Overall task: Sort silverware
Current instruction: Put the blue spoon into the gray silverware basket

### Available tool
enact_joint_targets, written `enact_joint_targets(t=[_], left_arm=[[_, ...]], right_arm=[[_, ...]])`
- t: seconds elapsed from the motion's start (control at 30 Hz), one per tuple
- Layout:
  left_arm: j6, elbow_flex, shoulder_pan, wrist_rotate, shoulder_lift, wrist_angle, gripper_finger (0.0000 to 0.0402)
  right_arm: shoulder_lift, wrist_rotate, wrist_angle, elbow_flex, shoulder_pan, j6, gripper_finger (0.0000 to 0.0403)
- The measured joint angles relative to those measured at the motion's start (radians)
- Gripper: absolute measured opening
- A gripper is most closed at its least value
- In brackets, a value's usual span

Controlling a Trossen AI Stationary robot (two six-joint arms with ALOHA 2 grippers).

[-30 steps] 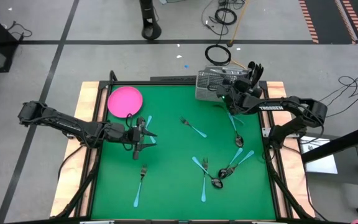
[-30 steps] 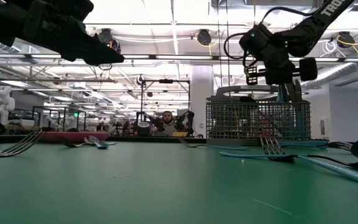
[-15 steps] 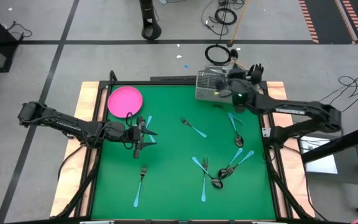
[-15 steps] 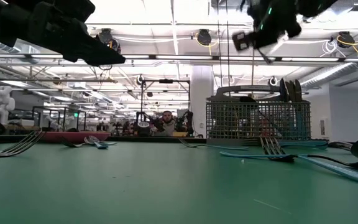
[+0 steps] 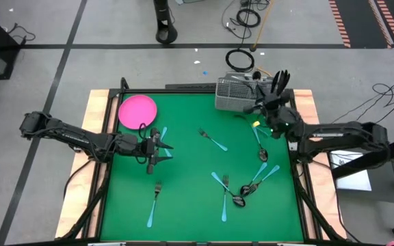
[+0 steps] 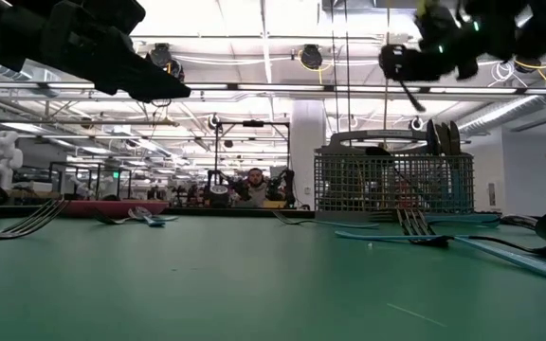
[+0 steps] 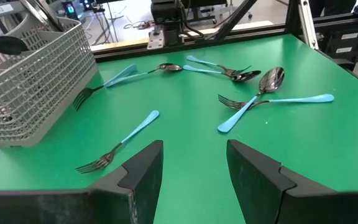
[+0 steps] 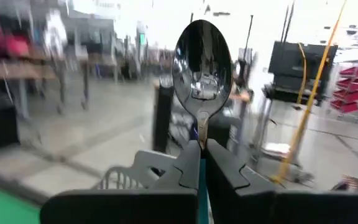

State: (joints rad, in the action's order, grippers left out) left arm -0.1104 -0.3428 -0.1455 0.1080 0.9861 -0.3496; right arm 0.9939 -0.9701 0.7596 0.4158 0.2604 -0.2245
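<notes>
Two arms on my screen: left one waits by the pink plate point(image 5: 137, 111), right one works at the caddy point(image 5: 234, 92).
Left tool point(image 5: 157, 149): hovering over the table point(image 5: 190, 184) just below the plate; my left wrist view shows its fingers point(image 7: 143, 176) spread with nothing between.
Left wrist extra: forks and spoons with light-blue handles lying across the green, which the overhead only shows as thin slivers.
Silverware on the table: a blue-handled fork point(image 5: 154, 203) low left, a crossed cluster point(image 5: 241, 188) right of centre.
Right tool point(image 5: 278, 116): just beside the caddy, raised above it in the low view point(image 6: 425, 59).
Spoon point(image 8: 202, 68): the right wrist view shows it close up, dark shiny bowl upright, its neck pinched between the pressed fingers point(image 8: 182, 171).
Change: a second ago I had this tool lower by the caddy; it has risen since.
</notes>
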Motion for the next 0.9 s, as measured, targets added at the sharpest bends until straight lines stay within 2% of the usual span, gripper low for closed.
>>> enact_joint_targets(t=[0.07, 0.13, 0.27, 0.33, 0.53, 0.73, 0.9], left_arm=[[0.0, 0.0, 0.0, 0.0, 0.0, 0.0, 0.018], [-0.005, 0.0, 0.0, 0.0, 0.0, -0.002, 0.018], [-0.036, 0.0, 0.009, 0.0, 0.0, -0.02, 0.018], [-0.05, 0.0, 0.017, 0.0, 0.0, -0.038, 0.018], [-0.061, 0.0, 0.044, 0.0, 0.0, -0.064, 0.018], [-0.063, 0.0, 0.057, -0.01, 0.0, -0.063, 0.018], [-0.063, 0.0, 0.056, -0.027, 0.0, -0.062, 0.018]], right_arm=[[0.034, 0.054, 0.225, -0.115, 0.062, -0.022, 0.0], [0.067, 0.107, 0.352, -0.196, 0.135, -0.036, 0.0], [0.112, 0.285, 0.378, -0.258, 0.233, 0.046, 0.0], [0.137, 0.305, 0.41, -0.255, 0.253, 0.038, 0.0], [0.201, 0.358, 0.56, -0.203, 0.28, -0.124, 0.0], [0.297, 0.372, 0.533, -0.183, 0.334, -0.129, 0.0], [0.385, 0.365, 0.617, -0.183, 0.371, -0.151, 0.0]])
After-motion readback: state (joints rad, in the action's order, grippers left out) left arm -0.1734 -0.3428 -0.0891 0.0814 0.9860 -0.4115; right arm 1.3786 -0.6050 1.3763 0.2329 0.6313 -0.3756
